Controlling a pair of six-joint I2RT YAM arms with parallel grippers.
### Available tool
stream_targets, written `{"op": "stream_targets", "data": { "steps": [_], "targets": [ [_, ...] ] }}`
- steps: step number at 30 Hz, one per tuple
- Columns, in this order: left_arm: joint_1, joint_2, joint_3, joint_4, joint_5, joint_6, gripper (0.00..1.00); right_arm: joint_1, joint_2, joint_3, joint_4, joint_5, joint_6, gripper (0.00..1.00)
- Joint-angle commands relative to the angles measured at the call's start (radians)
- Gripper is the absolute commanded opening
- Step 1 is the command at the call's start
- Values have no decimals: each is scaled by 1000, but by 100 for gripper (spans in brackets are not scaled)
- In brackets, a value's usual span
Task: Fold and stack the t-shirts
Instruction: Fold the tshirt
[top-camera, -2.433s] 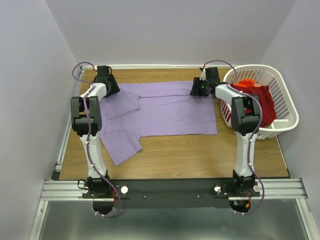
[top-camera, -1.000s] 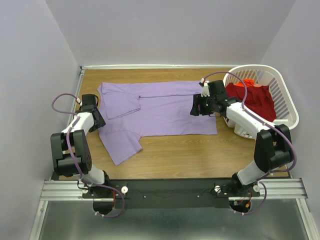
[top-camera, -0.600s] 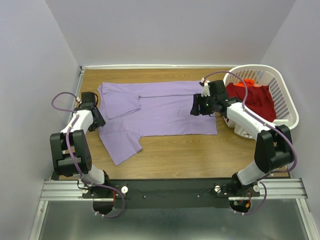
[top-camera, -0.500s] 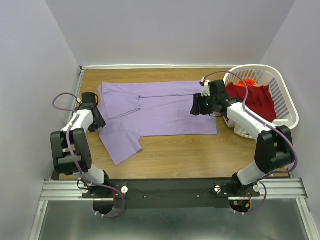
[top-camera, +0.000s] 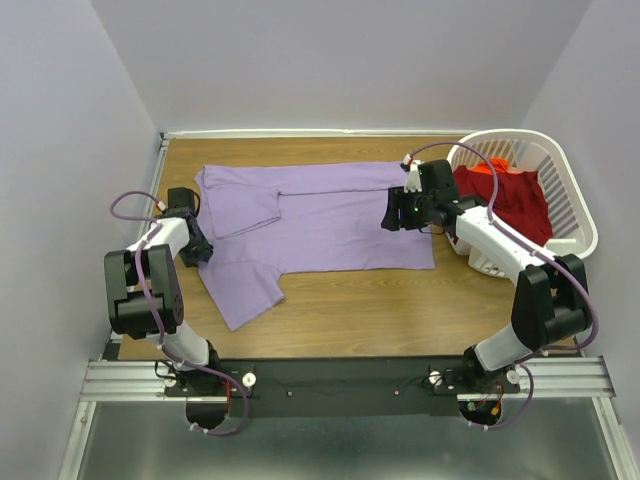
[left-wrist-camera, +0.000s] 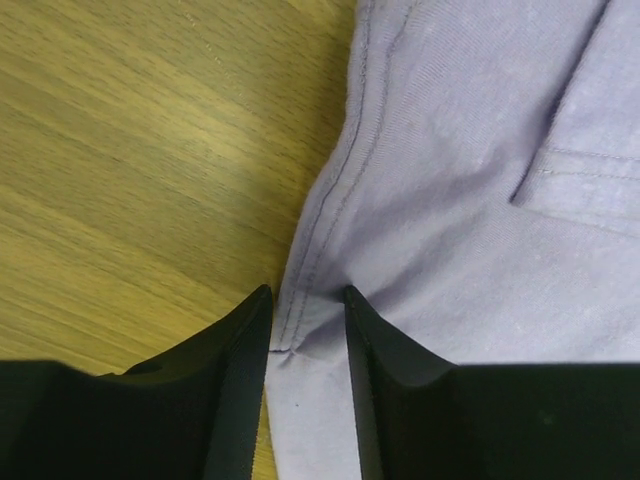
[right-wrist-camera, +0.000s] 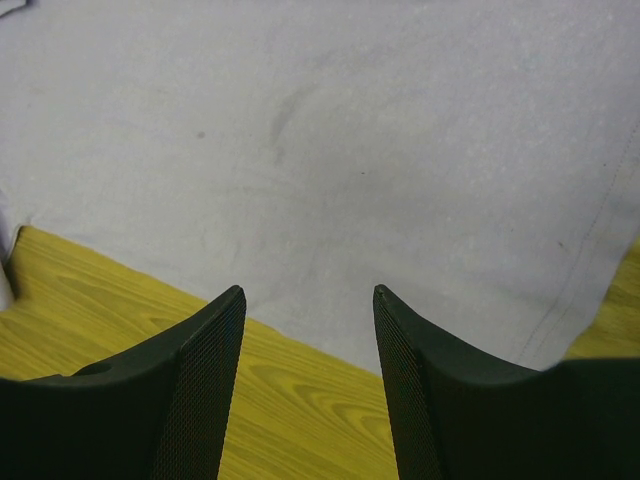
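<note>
A lavender t-shirt (top-camera: 330, 225) lies spread flat on the wooden table (top-camera: 400, 300), one sleeve folded in at the upper left. My left gripper (top-camera: 199, 247) is low at the shirt's left edge. In the left wrist view its fingers (left-wrist-camera: 245, 340) straddle the stitched hem of the shirt (left-wrist-camera: 460, 150), and the left gripper (left-wrist-camera: 305, 292) stands narrowly open with cloth lying between the pads. My right gripper (top-camera: 390, 213) hovers open over the shirt's right part. The right gripper (right-wrist-camera: 308, 290) has shirt (right-wrist-camera: 350, 130) and bare wood between its tips. A red t-shirt (top-camera: 520, 195) lies bunched in the basket.
A white slatted laundry basket (top-camera: 572, 232) stands at the table's right rear, close to my right arm. Grey walls close in the table at the left, back and right. Bare wood (left-wrist-camera: 130, 150) lies left of the hem.
My left gripper has shifted slightly toward the shirt's left hem and its jaws have narrowed around it. The right arm has hardly moved; the shirt lies as before.
</note>
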Motion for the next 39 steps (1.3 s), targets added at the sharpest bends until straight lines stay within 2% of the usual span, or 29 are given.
{"op": "stream_targets", "data": {
  "steps": [1,6,7,9,17,21,24,31,39],
  "targets": [
    [4,34,-52,15,13,-21,37,-3,-23,-16,1,24,-16,62],
    [4,8,-67,23,27,-28,15,-3,-20,-18,0,33,-8,62],
    [4,-7,-75,29,30,-28,6,-3,-21,-21,-2,37,-5,62],
    [5,-24,-79,37,37,-30,0,-3,-32,-30,-2,64,7,62],
    [5,-121,-105,60,16,-44,0,-5,-102,-110,-81,254,82,62],
    [5,-194,-159,104,-1,-51,0,-3,-130,-171,-105,296,114,61],
    [7,-245,-193,135,-54,-59,0,-3,-133,-197,-115,354,127,61],
    [16,-348,-228,157,-140,-74,0,-2,-87,-206,-121,377,175,58],
    [18,-357,-220,154,-193,-93,0,12,-50,-216,-123,463,225,58]
  ]
}}
